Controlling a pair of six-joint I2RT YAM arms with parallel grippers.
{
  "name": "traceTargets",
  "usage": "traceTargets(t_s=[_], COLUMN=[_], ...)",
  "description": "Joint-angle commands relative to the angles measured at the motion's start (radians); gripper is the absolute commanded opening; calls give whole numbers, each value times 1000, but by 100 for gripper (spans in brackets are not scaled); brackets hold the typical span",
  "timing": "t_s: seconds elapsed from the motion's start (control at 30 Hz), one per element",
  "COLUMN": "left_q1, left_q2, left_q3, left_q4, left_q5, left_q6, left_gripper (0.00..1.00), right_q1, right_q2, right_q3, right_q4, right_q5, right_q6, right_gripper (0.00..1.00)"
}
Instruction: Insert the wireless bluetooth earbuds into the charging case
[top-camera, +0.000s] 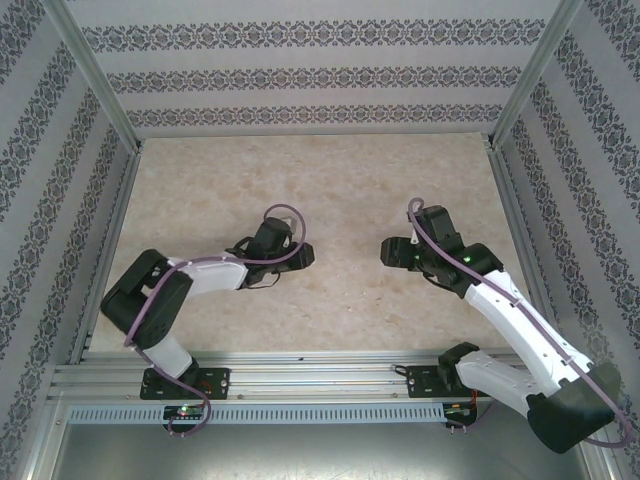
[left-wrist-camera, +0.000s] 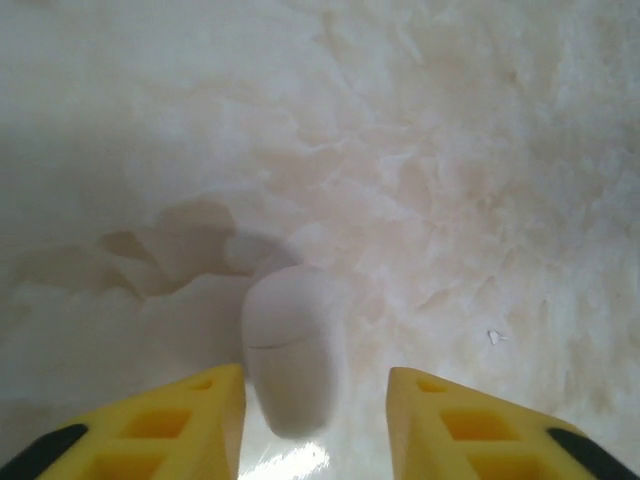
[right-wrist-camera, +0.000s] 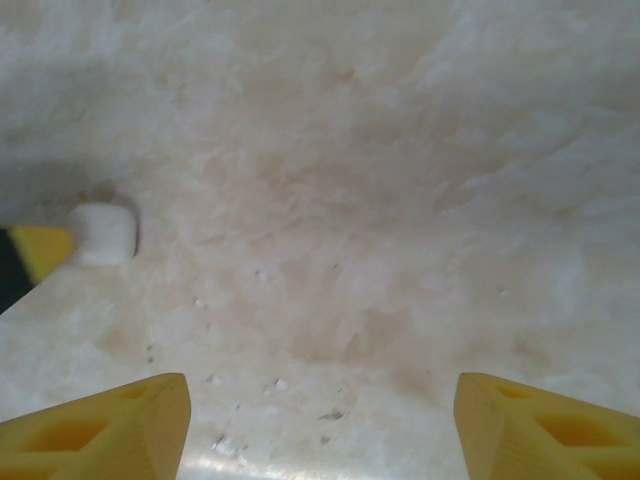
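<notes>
**Item: charging case** (left-wrist-camera: 292, 350). White, rounded, egg-like body, laid flat on the bench (top-camera: 340, 180) in the gap between the two arms. A fine seam is seen across the body, and the lid is judged to be shut. Whether the earbuds are housed inside cannot be told from a shut case.

**Item: left end effector** (left-wrist-camera: 315, 385). It is set low over the bench, with the jaws parted and the case lying between them. Bare bench is seen between the case and the right-hand finger. The left-hand finger is placed just beside the case, and contact there cannot be confirmed. No grip is judged to be applied.

**Item: right end effector** (right-wrist-camera: 320, 385). The jaws are spread wide, with nothing between them but bare bench. In its wrist view the case (right-wrist-camera: 103, 235) is seen well ahead and to the left, next to a yellow finger (right-wrist-camera: 35, 250) of the other arm.

**Step in hand (judged).** The case is let loose on the bench, with neither end effector closed on it.

**Next move (judged).** If the earbuds are stowed, a straight lift clear is called for, with no finger brushing the case. If not, the body must be pinned and the lid raised at the seam.
</notes>
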Motion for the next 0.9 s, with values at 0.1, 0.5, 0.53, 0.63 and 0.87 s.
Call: traceTargets(t_s=[0.1, 0.5, 0.53, 0.63, 0.87], left_q1=[82, 402, 433, 500, 592], left_q2=[-217, -457, -459, -465, -525], left_q3=[85, 183, 181, 148, -35], left_q4=[-306, -491, -489, -445, -211], left_q5=[-89, -147, -141, -139, -157], left_q6=[194, 613, 638, 700, 730], left_gripper=[50, 78, 84, 100, 100], right_q1=[-70, -323, -335, -345, -351], right_q2=[-30, -120, -133, -180, -278], right_q3=[-33, -233, -265, -365, -607], right_q4=[74, 403, 451, 591, 914], right_q5=[188, 239, 231, 227, 195], right_q6=[-103, -214, -238, -321, -370], right_gripper=[84, 98, 98, 98, 98])
